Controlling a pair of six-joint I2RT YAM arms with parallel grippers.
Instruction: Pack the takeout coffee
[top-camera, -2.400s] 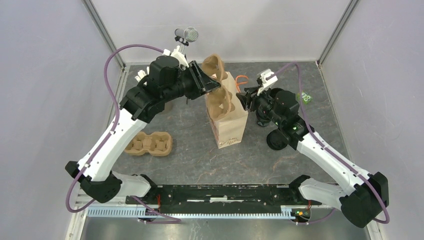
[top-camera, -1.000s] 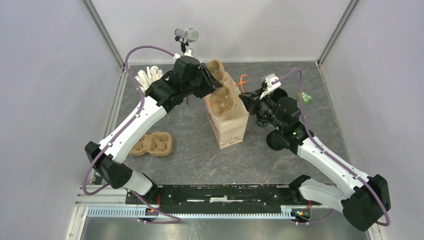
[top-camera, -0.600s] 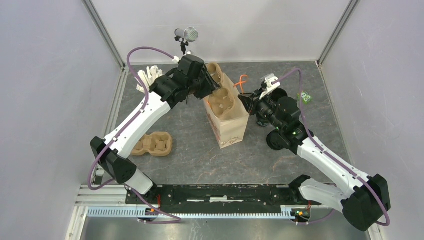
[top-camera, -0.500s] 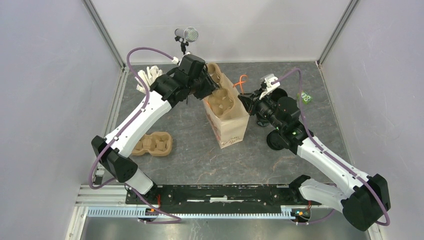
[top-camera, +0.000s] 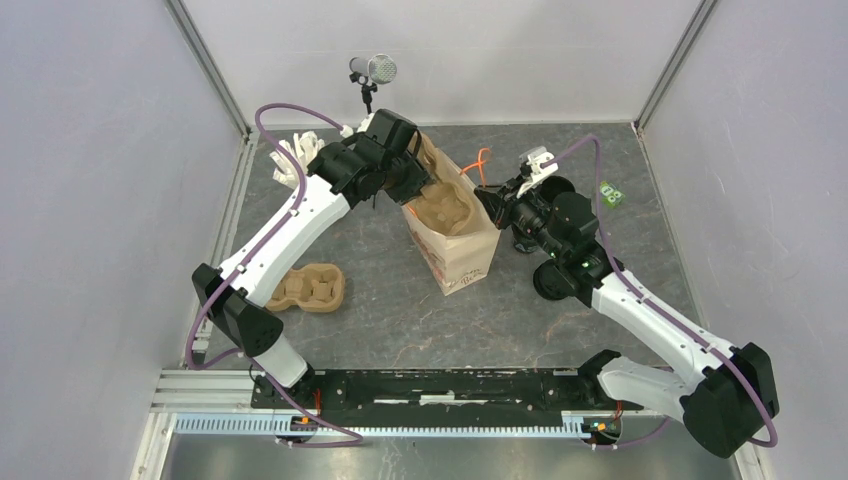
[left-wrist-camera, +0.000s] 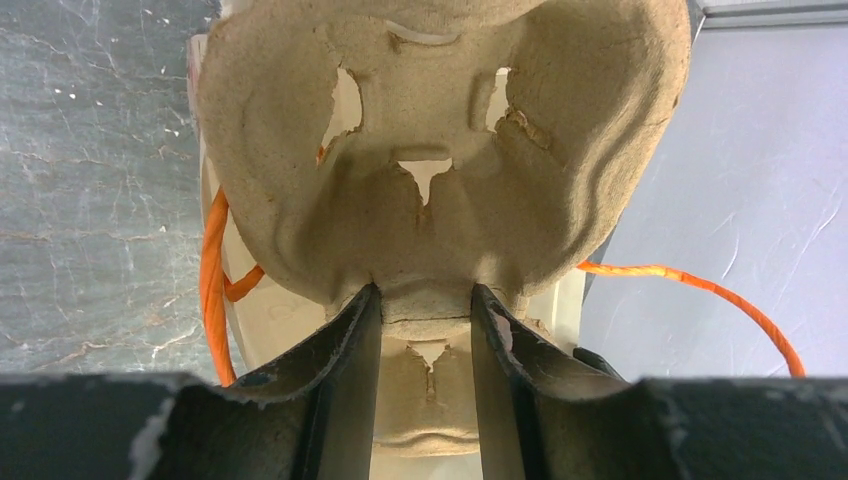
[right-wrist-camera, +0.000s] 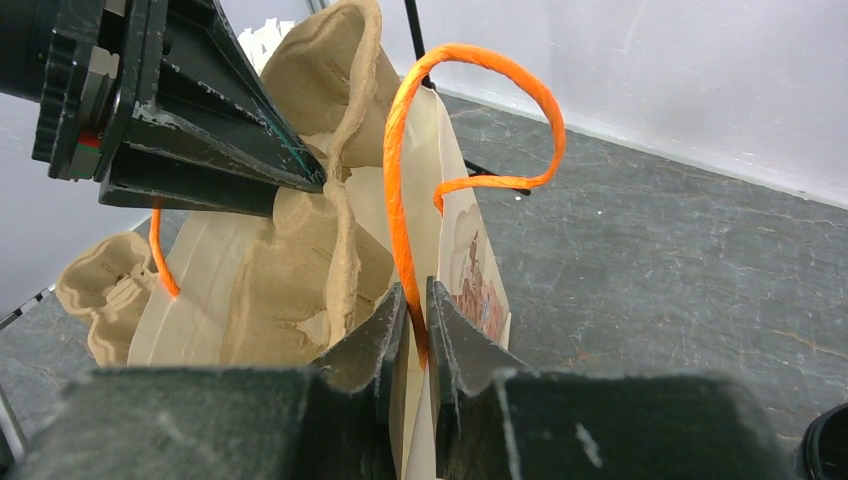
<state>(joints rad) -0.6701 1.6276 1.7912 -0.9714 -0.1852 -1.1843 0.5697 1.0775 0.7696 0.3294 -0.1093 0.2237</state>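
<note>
A brown paper bag (top-camera: 462, 255) stands upright mid-table. My left gripper (top-camera: 425, 180) is shut on the middle rib of a pulp cup carrier (top-camera: 447, 205), which sits tilted in the bag's mouth. In the left wrist view the fingers (left-wrist-camera: 360, 330) pinch that carrier (left-wrist-camera: 440, 130) from both sides. My right gripper (top-camera: 487, 200) is shut on the bag's right rim, and the orange handle (right-wrist-camera: 400, 150) runs between its closed fingers (right-wrist-camera: 395, 320). The takeout coffee (top-camera: 553, 281) is a black cup on the table beside my right forearm, partly hidden by it.
A second pulp carrier (top-camera: 303, 288) lies on the table at the left. White sticks (top-camera: 290, 155) stand at the back left, a microphone (top-camera: 372, 70) at the back, and a small green item (top-camera: 611, 193) at the right. Grey walls enclose the table.
My left arm has reached further forward and lowered the carrier deeper into the bag. The right gripper has held still on the bag's rim.
</note>
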